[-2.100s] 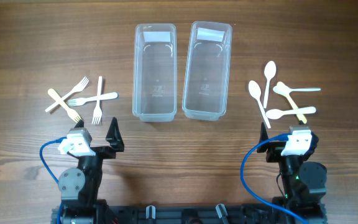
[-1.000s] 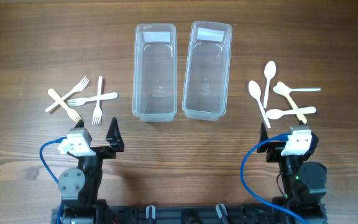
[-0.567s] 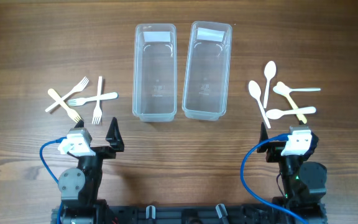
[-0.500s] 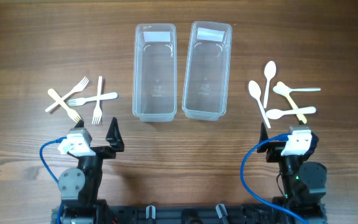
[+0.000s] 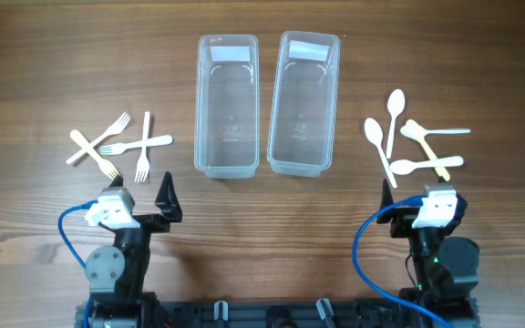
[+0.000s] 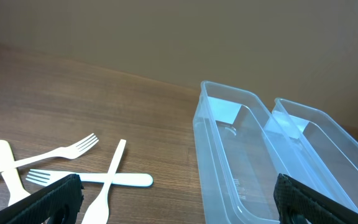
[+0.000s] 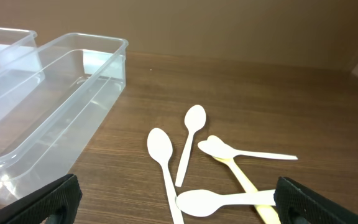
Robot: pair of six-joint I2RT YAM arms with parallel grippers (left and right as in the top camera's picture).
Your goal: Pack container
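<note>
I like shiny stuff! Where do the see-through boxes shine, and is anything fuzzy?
Overhead: bright white patches, labels rather than glare, at the far end of the left container and right container. Left wrist: the tool's fingers at the bottom corners look fuzzy. Right wrist: spoons sharp, with faint shadows.

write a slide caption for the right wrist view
Plastic spoons lie loose on the wooden table beside two empty clear containers, right gripper open.

The left black two-finger gripper (image 5: 166, 199) is held at the lower left of the overhead frame, jaws spread wide. The right black two-finger gripper (image 5: 388, 195) is held at the lower right, likewise spread.
</note>
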